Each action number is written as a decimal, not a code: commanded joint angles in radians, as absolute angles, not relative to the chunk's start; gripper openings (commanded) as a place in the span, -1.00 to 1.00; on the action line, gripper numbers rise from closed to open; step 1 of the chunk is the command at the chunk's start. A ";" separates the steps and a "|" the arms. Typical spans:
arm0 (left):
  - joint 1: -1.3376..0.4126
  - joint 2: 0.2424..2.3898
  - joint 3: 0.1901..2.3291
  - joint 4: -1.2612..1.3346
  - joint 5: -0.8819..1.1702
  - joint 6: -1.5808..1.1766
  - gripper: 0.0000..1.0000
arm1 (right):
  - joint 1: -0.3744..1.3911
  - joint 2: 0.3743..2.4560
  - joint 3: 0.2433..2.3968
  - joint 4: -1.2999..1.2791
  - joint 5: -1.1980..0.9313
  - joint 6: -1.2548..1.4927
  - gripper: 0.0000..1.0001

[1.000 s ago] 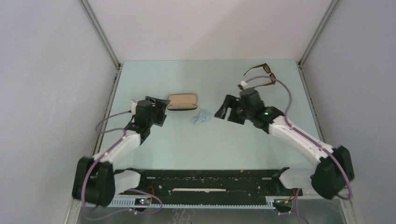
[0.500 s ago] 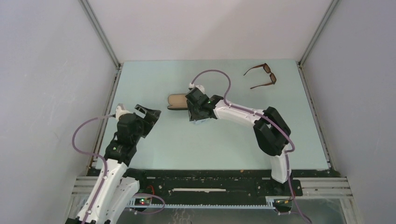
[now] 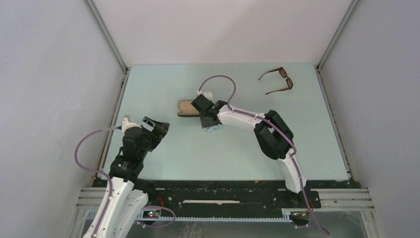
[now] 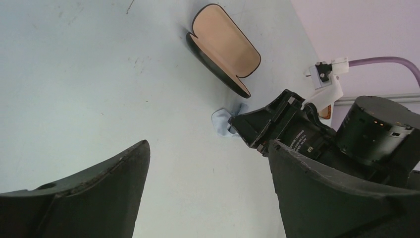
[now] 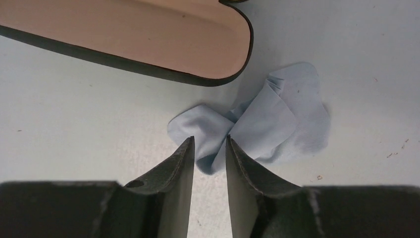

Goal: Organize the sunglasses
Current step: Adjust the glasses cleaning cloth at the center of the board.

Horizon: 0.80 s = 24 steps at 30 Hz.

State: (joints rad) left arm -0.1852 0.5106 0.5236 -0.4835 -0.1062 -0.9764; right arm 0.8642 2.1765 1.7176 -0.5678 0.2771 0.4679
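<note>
Far R corner of the surface (image 3: 198, 158): sunglasses (image 3: 277, 81) lie w/ both temple arms unfolded, brown frame, dark lenses. They are well apart from both arms & from everything else.

Mid-surface, a black case (image 3: 186, 107) lies open, tan lining up. Just beside its R end sits a crumpled light-blue cloth (image 5: 277, 114).

R arm (image 3: 247, 119) stretches across toward centre, its wrist over the case's R end & the cloth. R jaws: part-closed w/ a narrow gap. The fingertips (image 5: 184, 153) sit either side of a fold at the cloth's near edge. Can't tell whether they actually pinch it.

L arm (image 3: 130, 151) is at the L side, near the surface's L edge & well short of the case. L jaws: wide open, nothing betw. them, bare surface beneath. L wrist view looks past them to the case, the cloth & the R arm's wrist.
</note>
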 commanded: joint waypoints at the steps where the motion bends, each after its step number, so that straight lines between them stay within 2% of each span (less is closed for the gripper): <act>1: -0.178 0.514 0.509 -0.473 -0.136 -0.952 0.85 | 0.867 2.177 1.734 -0.584 0.316 0.457 -0.30; 4: -0.178 0.523 0.510 -0.464 -0.137 -0.956 0.85 | 0.861 2.171 1.720 -0.578 0.298 0.461 -0.39; 14: -0.178 0.570 0.511 -0.448 -0.130 -0.954 0.84 | 0.849 2.163 1.681 -0.574 0.274 0.477 -0.52; 16: -0.178 0.577 0.508 -0.444 -0.126 -0.958 0.84 | 0.846 2.156 1.667 -0.569 0.271 0.477 -0.72; 17: -0.179 0.579 0.507 -0.441 -0.124 -0.959 0.84 | 0.844 2.148 1.656 -0.564 0.269 0.479 -0.92; 18: -0.178 0.580 0.506 -0.440 -0.122 -0.959 0.83 | 0.842 2.137 1.641 -0.558 0.269 0.483 -1.00; 24: -0.178 0.598 0.497 -0.430 -0.106 -0.940 0.84 | 0.836 1.984 1.483 -0.489 0.243 0.497 -1.00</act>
State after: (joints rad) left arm -0.1844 0.5831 0.5213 -0.4713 -0.1123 -0.9749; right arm 0.8455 2.1185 1.5570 -0.5186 0.2516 0.4797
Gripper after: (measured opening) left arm 0.918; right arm 0.006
